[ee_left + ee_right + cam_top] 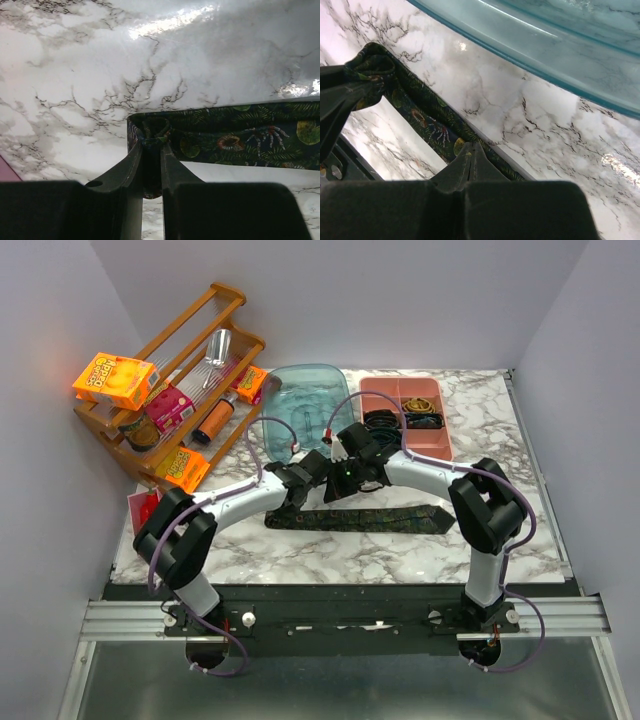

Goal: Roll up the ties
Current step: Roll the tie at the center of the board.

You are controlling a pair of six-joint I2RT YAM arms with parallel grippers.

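- Left claw (151,146) first: nearly closed, nipping the curled-up end of the long dark fabric necktie (240,140) with its fern-and-shell print.
- Right claw (470,146): fully closed, no cloth pinched, tips near the tie's edge. Can't tell if they're pressing on it or clear of it.
- Rest of tie flat on the white marble-look table (75,75), near a see-through teal plastic tray (545,40).
- Pointed far end out of both wrist views.

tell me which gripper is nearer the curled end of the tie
Left. The left gripper is clamped right on the curled end of the tie. The right gripper is shut on nothing near the flat stretch farther along; can't tell if its tips touch the cloth.
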